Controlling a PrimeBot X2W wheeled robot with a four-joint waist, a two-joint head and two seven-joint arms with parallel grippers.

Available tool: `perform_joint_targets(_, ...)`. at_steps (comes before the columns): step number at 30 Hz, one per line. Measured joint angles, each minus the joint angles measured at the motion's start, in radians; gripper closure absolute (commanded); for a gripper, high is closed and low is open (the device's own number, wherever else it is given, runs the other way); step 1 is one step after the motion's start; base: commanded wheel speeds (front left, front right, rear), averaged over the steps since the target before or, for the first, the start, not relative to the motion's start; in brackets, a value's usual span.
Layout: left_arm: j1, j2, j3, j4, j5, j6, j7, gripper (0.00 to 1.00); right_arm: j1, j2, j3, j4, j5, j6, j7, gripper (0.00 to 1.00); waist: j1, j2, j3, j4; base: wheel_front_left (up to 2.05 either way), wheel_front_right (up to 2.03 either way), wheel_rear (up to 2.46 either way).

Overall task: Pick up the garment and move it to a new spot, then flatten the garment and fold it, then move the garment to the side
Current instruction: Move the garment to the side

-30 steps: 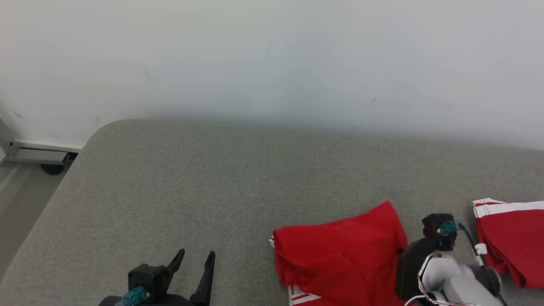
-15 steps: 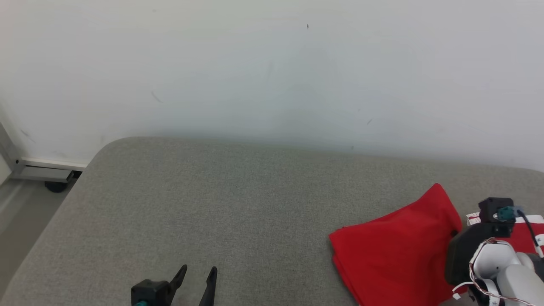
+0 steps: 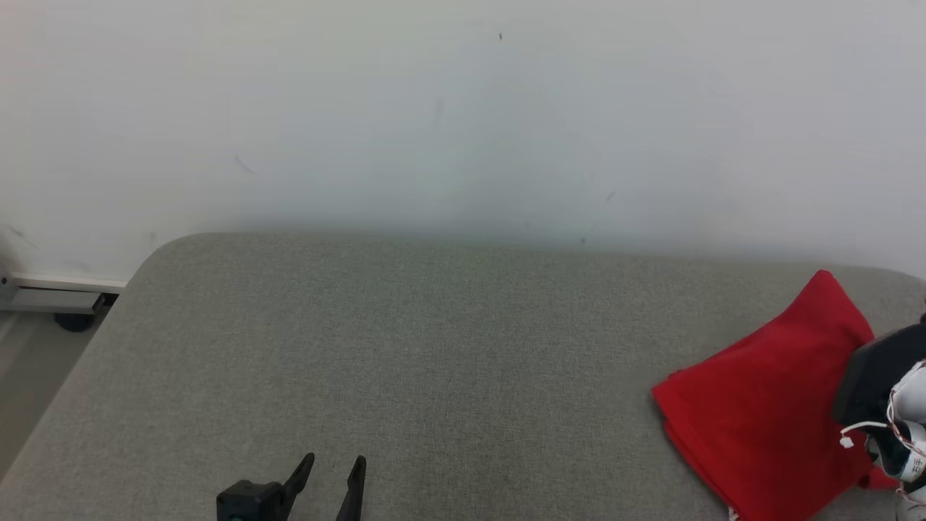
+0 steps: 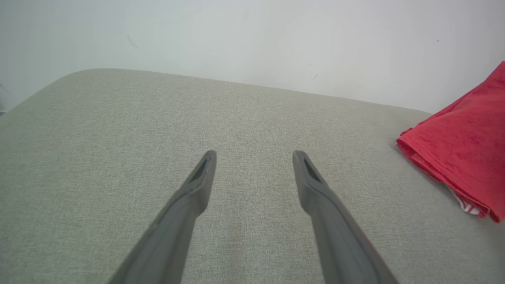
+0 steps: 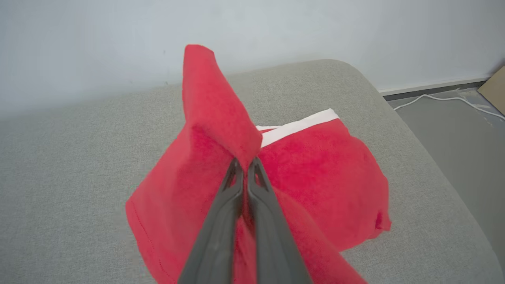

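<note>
The red garment [image 3: 759, 412], already folded, is at the far right part of the grey cushion [image 3: 434, 347], near its right edge. Compared with one second ago, it has travelled toward the robot's right across the cushion. The camera also shifted a little, but the garment moved much more than the cushion's corner did.

The right gripper [image 5: 245, 167] has it: the two fingers are pressed together on a fold of the cloth. One corner stands up above them and the rest hangs from them. In the right wrist view a second red piece with a white band [image 5: 315, 157] lies just behind, touching it; I cannot tell if it is a separate garment.

The left gripper [image 3: 334, 460] hovers well apart, fingers spread, holding nothing.

I judge this is the last step, moving to the side, and it is almost complete. You probably only need to lower it and release.
</note>
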Motion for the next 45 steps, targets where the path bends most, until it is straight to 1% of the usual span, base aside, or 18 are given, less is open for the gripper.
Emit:
perform_joint_targets(4,-0.005,0.003,-0.003,-0.012,0.002,-0.001,0.002,0.0,-0.047,0.033,-0.064,0.0,-0.024,-0.003,0.016,1.0,0.0,0.0,0.023,-0.003,0.0,0.0,0.0)
perform_joint_targets(12,-0.027,0.013,-0.002,-0.018,0.008,-0.001,0.007,0.0,-0.072,0.057,-0.17,-0.007,-0.082,-0.003,0.024,1.0,0.0001,0.0,0.063,-0.004,0.0,0.0,0.0)
perform_joint_targets(22,-0.032,0.022,0.0,-0.026,0.014,-0.001,0.02,0.0,-0.11,0.081,-0.378,-0.028,-0.155,-0.003,-0.012,1.0,0.0001,0.0,0.088,-0.031,0.0,0.0,0.0)
perform_joint_targets(27,-0.05,0.026,-0.005,-0.037,0.016,-0.009,0.028,0.0,-0.112,0.097,-0.434,-0.027,-0.198,-0.003,-0.036,1.0,0.0001,0.0,0.106,-0.04,0.0,0.0,0.0)
perform_joint_targets(33,-0.052,0.03,-0.013,-0.042,0.02,-0.01,0.039,0.0,-0.138,0.104,-0.454,0.008,-0.24,-0.003,-0.055,1.0,0.0001,0.0001,0.13,-0.043,0.0,0.0,0.0)
perform_joint_targets(37,-0.072,0.032,-0.026,-0.049,0.024,-0.018,0.047,0.0,-0.172,0.114,-0.51,0.03,-0.274,-0.003,-0.078,1.0,0.0001,0.0001,0.148,-0.04,0.0,0.0,0.0)
perform_joint_targets(42,-0.085,0.033,-0.03,-0.054,0.032,-0.018,0.06,0.0,-0.175,0.112,-0.566,0.052,-0.357,-0.003,-0.119,1.0,0.0001,0.0001,0.175,-0.029,0.0,0.0,0.0)
perform_joint_targets(45,-0.089,0.036,-0.03,-0.059,0.033,-0.019,0.063,0.0,-0.194,0.102,-0.587,0.078,-0.386,-0.003,-0.143,1.0,0.0001,0.0,0.19,-0.022,0.0,0.0,0.0)
